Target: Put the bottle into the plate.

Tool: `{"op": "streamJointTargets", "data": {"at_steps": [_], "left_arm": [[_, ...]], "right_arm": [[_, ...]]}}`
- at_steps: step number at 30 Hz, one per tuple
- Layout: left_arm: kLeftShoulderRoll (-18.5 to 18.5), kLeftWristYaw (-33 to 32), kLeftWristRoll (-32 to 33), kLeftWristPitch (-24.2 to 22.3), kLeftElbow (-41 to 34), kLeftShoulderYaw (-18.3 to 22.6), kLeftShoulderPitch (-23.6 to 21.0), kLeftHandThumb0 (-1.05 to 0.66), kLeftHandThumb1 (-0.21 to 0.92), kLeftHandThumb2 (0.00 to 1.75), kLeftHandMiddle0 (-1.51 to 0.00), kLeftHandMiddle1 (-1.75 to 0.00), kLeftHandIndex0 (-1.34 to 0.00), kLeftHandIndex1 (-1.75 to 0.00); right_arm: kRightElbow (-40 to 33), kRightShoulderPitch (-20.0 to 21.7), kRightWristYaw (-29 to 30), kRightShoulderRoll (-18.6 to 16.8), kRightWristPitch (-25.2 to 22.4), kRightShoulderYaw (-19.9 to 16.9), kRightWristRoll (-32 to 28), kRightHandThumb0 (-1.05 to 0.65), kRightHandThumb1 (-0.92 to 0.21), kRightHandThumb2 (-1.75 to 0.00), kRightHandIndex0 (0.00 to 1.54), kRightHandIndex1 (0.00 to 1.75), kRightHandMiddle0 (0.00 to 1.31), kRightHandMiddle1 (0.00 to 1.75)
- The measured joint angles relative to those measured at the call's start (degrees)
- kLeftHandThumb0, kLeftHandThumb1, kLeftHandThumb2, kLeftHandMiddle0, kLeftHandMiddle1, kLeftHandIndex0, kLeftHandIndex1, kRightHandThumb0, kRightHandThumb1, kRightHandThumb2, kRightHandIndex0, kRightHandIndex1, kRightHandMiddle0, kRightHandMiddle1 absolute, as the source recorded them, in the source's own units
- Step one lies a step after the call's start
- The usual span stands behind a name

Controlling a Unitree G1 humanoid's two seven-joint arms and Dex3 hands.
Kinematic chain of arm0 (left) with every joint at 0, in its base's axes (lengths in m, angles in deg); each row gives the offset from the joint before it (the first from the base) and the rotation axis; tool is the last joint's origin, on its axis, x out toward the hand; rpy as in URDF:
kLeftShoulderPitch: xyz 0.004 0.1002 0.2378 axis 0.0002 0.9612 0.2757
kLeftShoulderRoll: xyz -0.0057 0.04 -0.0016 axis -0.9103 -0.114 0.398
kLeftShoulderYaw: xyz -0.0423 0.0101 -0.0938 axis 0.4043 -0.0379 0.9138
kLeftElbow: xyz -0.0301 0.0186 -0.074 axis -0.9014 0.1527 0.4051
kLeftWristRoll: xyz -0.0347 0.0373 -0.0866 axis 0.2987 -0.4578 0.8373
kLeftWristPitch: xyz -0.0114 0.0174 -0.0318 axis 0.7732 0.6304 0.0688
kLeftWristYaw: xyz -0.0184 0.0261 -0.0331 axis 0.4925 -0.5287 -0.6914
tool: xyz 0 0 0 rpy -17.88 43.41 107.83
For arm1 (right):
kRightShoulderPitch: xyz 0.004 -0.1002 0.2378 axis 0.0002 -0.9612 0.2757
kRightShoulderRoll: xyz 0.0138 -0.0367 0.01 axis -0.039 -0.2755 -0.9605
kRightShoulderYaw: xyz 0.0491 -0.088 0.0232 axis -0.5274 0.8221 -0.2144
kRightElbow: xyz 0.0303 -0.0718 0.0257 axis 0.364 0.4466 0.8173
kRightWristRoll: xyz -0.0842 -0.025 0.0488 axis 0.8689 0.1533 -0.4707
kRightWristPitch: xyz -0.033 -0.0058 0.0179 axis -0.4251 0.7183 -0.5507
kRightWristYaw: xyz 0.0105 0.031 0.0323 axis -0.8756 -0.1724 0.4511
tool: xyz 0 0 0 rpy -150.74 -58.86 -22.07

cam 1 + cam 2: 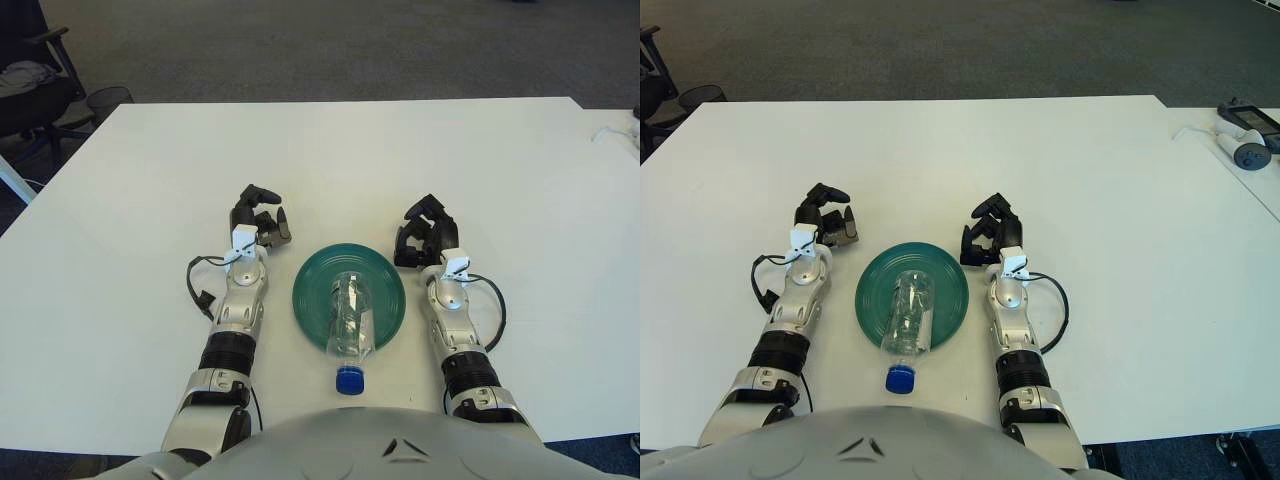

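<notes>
A clear plastic bottle (pixel 350 316) with a blue cap (pixel 349 380) lies on its side on the round green plate (pixel 314 288). Its body is over the plate and its cap end sticks out past the plate's near rim onto the table. My left hand (pixel 260 218) shows just left of the plate, fingers loosely curled, holding nothing. My right hand (pixel 424 232) shows just right of the plate, fingers loosely curled, holding nothing. Neither hand touches the bottle.
The white table (pixel 330 150) stretches wide beyond the plate. Small devices with a cable (pixel 1240 135) lie on a neighbouring table at the far right. An office chair (pixel 30 80) and a waste basket (pixel 108 100) stand on the floor at the far left.
</notes>
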Motion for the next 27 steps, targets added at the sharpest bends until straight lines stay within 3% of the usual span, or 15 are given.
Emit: {"op": "streamJointTargets", "data": {"at_steps": [12,18,27], "left_arm": [[-1.98,5.29,2.04,24.13,19.56,0.38,-4.46,-0.5,0.22,1.44,-1.22,-1.75,-0.69,-1.75],[-2.57,5.09,0.83,29.4,26.99,-0.07,-7.87,-0.52,0.18,1.48,-1.25,-1.75,-0.72,-1.75],[-2.95,0.64,-1.55,32.85,31.25,-0.41,-10.22,-0.54,0.15,1.52,-1.28,-1.75,-0.75,-1.75]], "right_arm": [[-2.5,-0.82,-0.03,0.04,-2.41,0.03,0.13,0.0,-0.03,-1.61,0.87,1.62,0.61,1.75],[-3.22,-1.61,-0.8,0.28,-2.71,0.02,0.05,0.0,-0.03,-1.6,0.86,1.63,0.6,1.75],[-3.59,-2.0,-1.45,0.41,-2.7,-0.02,-0.17,0.0,-0.04,-1.6,0.85,1.63,0.6,1.75]]}}
